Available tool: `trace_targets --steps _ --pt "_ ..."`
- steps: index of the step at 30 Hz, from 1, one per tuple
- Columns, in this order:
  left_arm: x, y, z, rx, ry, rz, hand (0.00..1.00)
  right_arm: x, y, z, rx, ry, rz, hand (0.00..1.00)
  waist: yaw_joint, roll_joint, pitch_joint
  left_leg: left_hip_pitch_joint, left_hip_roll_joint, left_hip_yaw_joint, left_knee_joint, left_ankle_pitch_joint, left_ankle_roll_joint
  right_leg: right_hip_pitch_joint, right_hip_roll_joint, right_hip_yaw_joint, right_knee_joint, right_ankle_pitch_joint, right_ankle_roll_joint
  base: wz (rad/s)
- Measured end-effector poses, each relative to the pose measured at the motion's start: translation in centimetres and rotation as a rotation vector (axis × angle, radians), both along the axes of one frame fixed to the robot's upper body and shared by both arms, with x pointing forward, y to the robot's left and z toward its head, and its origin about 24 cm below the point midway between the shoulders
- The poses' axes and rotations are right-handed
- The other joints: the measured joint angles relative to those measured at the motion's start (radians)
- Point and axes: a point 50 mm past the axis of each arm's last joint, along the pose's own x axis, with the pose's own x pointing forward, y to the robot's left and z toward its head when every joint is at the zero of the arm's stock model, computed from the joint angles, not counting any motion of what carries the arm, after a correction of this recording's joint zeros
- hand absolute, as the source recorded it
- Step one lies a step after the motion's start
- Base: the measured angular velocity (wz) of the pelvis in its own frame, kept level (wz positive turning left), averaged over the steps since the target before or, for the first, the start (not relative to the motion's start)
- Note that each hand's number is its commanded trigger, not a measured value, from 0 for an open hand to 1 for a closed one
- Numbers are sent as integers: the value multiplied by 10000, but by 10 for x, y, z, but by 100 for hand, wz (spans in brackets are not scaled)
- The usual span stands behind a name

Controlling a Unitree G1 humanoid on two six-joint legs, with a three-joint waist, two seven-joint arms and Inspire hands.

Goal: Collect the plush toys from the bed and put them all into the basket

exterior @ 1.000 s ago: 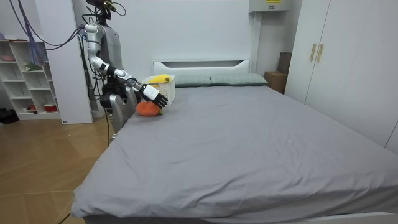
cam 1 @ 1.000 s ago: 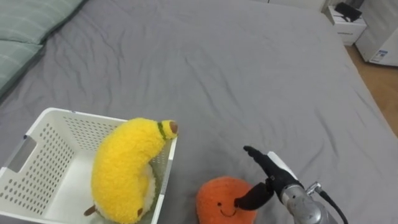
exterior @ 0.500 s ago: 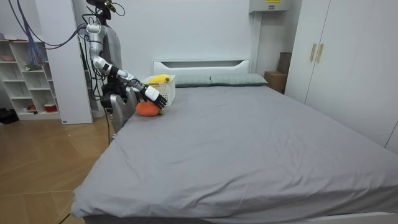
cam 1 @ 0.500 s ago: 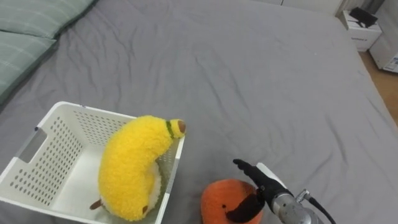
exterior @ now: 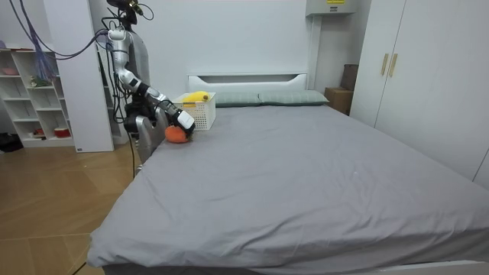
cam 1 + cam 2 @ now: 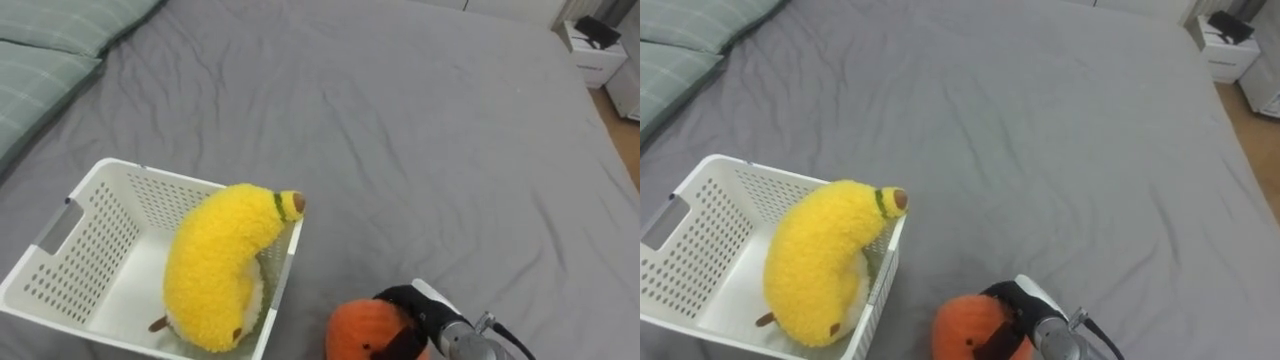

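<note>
In the white basket (image 6: 150, 171) the yellow banana plush (image 6: 215, 265) already leans on the right wall, and just right of the basket your right hand (image 6: 415, 308) curls its fingers over the orange plush (image 6: 358, 330), I judge to lift it in.

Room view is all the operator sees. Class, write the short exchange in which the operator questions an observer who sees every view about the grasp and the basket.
Operator: Is anything grasped yet?
Observer: Not yet, the right hand is still curling its fingers over the orange toy.
Operator: Any room in the basket?
Observer: The basket has bare floor to the left of the banana toy.
</note>
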Motion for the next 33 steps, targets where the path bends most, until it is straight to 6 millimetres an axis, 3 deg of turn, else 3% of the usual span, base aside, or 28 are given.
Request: trace_targets --steps 9,20,25,28,33 --pt "2 -1 0 -20 -34 -19 0 -2 4 -2 80 134 139 100 -13 -103 66 -68 0 -78 11 1 -1 -31 -1 -60 -9 0 0 2" --pt "1 0 0 41 34 -98 0 6 6 5 -112 -361 265 100 -25 -169 26 -106 -1 -42 14 2 0 -37 9 66 -8 -1 0 0" --pt "2 1 0 47 11 -31 0 23 6 27 53 -1519 249 100 -107 -189 6 -102 3 37 12 4 1 -80 12 128 -1 0 0 -3" --pt "0 2 0 54 70 97 0 39 2 54 232 -2905 -144 100 -178 -189 -10 0 2 18 17 5 0 -3 9 83 -3 1 0 2" --pt "-5 2 -1 34 203 152 0 50 -4 69 262 -3682 -499 100 -317 -111 -18 108 2 10 16 6 1 144 7 87 7 0 0 1"
